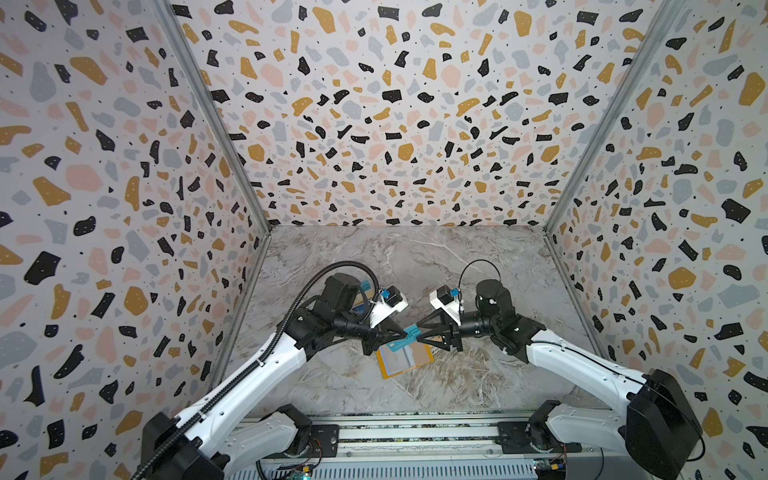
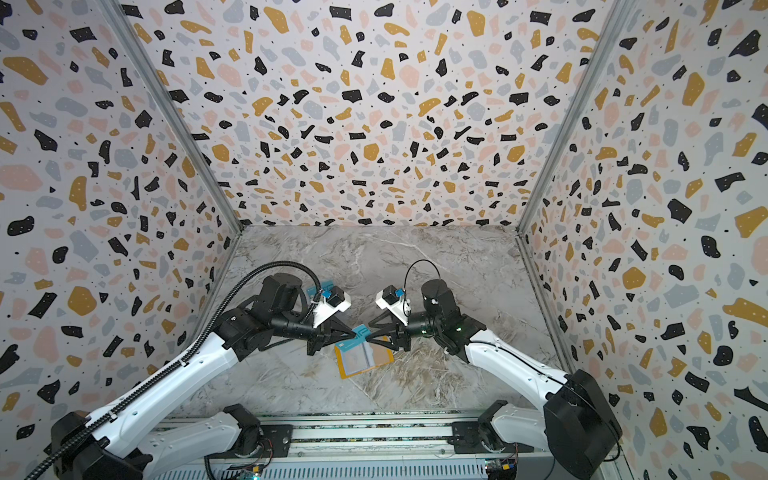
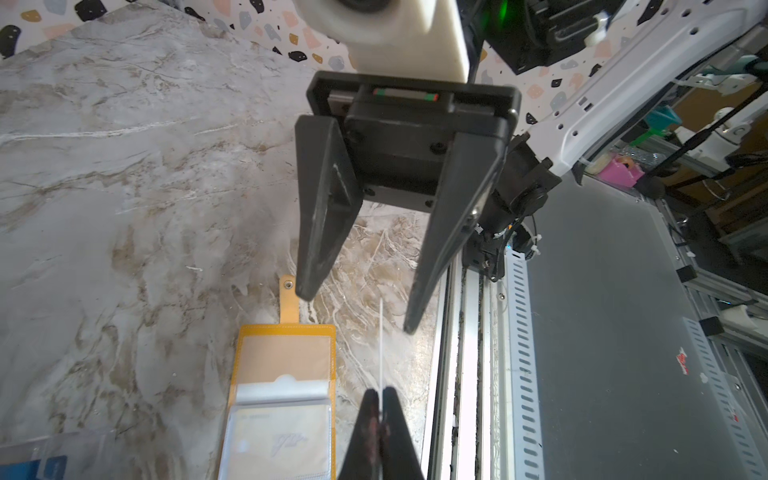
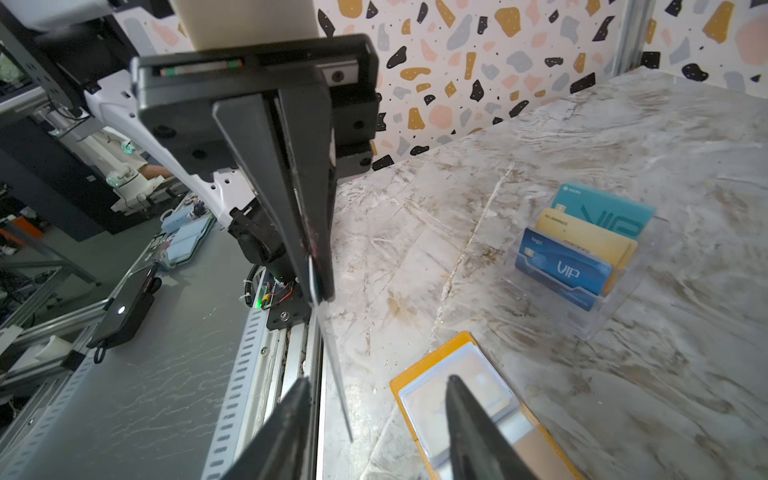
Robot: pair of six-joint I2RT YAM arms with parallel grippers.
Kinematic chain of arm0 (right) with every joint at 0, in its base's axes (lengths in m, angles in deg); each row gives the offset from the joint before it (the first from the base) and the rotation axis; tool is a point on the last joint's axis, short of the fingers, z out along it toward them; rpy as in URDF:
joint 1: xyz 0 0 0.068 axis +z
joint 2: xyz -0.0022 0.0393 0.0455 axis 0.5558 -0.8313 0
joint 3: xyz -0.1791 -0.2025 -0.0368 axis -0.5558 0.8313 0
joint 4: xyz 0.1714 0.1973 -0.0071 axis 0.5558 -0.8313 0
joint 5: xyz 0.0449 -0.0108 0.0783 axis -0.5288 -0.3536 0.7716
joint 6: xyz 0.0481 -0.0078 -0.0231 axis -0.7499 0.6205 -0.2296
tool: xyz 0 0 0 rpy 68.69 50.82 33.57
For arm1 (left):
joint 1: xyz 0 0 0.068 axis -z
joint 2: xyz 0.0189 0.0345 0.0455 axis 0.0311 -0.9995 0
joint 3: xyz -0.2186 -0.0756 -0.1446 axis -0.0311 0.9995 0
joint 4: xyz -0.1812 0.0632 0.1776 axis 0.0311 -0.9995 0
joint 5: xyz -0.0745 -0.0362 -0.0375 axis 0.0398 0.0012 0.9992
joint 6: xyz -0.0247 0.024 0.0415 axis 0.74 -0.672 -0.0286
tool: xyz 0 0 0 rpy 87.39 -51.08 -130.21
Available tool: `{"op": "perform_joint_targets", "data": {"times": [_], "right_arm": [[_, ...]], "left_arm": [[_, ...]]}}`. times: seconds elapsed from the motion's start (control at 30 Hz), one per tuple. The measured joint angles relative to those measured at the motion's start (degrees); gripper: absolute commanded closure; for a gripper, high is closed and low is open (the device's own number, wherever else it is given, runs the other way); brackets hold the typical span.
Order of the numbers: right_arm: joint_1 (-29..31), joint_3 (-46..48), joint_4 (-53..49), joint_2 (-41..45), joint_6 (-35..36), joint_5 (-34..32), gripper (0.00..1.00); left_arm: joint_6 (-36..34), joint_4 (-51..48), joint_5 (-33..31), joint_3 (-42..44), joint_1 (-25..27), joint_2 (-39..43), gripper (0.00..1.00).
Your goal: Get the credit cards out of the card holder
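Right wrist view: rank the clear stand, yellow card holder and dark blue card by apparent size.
1-2, unranked: the clear stand and the yellow card holder look alike; the holder is nearer and cut off by the frame.
3: the dark blue card.

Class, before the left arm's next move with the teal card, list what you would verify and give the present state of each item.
1. Left gripper shut on the teal card: ok.
2. Right gripper jaws open, with the card's edge between them and apparently untouched: ok.
3. Teal card in the air, clear of the yellow holder: ok.
4. Yellow holder emptied: not ok, a beige card sits in its sleeve.
5. Free slot in the clear stand: cannot tell.
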Motion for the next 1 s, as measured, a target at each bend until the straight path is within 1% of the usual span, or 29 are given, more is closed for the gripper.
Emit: {"op": "perform_joint_targets", "data": {"times": [0.13,0.23,0.33,0.4,0.6,0.7,0.83,1.0], "right_arm": [[-0.8,1.9,0.1,3.2,-0.4,-2.3,0.25],[-1.0,3.3,0.5,4.8,-1.1,-4.6,0.21],[-1.2,4.5,0.9,5.3,-1.9,-7.6,0.15],[-1.3,5.2,1.0,5.2,-2.5,-9.7,0.08],[-1.6,6.1,2.0,5.2,-3.8,-16.1,0.05],[-1.7,6.6,2.6,5.2,-4.3,-19.6,0.03],[-1.8,7.3,2.8,5.2,-5.1,-24.6,0.02],[-1.9,7.3,2.5,4.6,-5.3,-29.9,0.01]], "left_arm": [[0.7,0.0,-4.8,0.0,0.0,0.7,1.00],[0.5,-0.1,-8.7,0.0,-0.3,0.8,1.00],[-0.4,-0.3,-12.1,-0.2,-1.7,0.7,1.00],[-1.7,-0.9,-13.8,-1.1,-2.9,0.2,1.00],[-8.2,-1.3,-18.9,-4.6,-6.2,-1.9,1.00],[-11.8,-1.4,-19.4,-5.1,-8.3,-2.8,1.00],[-16.9,-1.6,-18.8,-6.2,-11.8,-4.9,1.00],[-23.1,-1.9,-14.4,-8.7,-17.9,-9.4,1.00]]}}
